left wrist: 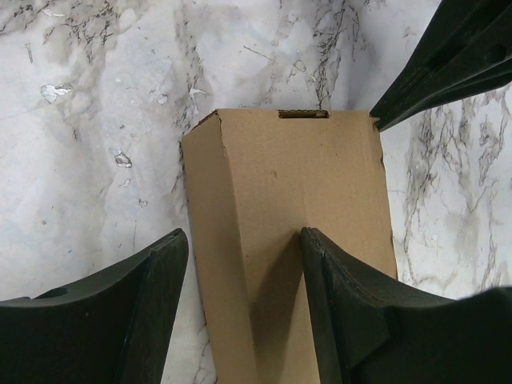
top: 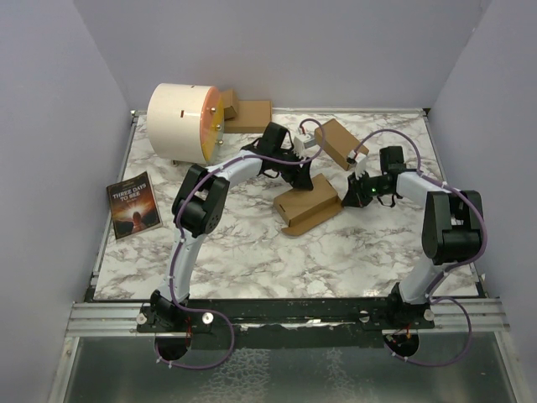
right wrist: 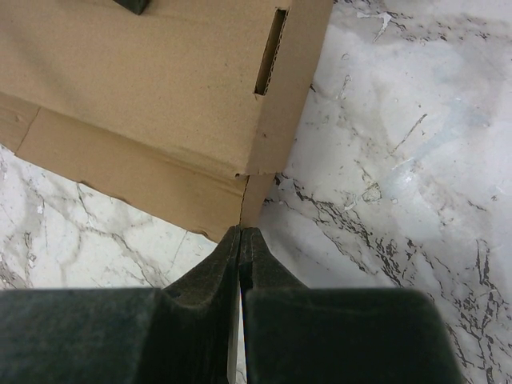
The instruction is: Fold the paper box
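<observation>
The plain brown die-cut cardboard paper box (top: 309, 210) is lying mid-table on the white marble-patterned tabletop (top: 252, 260). The left gripper (left wrist: 244, 236) is straddling its far end, and the right gripper (right wrist: 240, 234) is touching its right corner. A twin brown oblong carton (top: 340, 143) is sitting just behind. A white cylindrical drum (top: 180, 122) is standing at the far left, with small brown cardboard pieces (top: 247, 113) beside it on its right. A dark paperback book (top: 134, 210) is lying near the left edge.
</observation>
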`<state>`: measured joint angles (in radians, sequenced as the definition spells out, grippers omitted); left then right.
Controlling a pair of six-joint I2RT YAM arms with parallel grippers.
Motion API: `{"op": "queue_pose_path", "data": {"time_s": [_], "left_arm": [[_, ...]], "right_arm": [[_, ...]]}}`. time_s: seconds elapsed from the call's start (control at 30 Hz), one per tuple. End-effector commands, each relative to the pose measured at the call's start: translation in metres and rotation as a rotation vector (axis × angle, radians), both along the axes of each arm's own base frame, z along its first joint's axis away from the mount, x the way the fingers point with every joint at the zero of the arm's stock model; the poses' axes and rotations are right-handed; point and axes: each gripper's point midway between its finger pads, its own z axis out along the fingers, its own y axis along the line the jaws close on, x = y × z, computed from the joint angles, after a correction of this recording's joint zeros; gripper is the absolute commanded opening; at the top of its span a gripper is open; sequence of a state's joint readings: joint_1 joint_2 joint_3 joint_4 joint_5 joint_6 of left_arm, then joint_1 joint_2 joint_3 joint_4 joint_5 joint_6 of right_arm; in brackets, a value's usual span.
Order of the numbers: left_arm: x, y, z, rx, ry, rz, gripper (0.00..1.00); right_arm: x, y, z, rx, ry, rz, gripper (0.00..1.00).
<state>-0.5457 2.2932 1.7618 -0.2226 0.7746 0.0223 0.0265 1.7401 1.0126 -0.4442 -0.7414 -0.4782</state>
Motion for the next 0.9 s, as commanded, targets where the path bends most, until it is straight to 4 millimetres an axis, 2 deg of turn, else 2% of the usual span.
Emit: {"op": "queue_pose_path", "data": {"time_s": [0.0,0.87], "left_arm": [[-0.022,-0.003,-0.033,0.065,0.061,-0.066,0.60],[-0.051,-0.021,-0.034,0.037,0.070,-0.224,0.60]], "right_arm": [[0.010,0.006,0.016,0.008,-0.064,-0.003,0.01],[0.010,0.014,0.035,0.058,-0.101,0.006,0.01]]}}
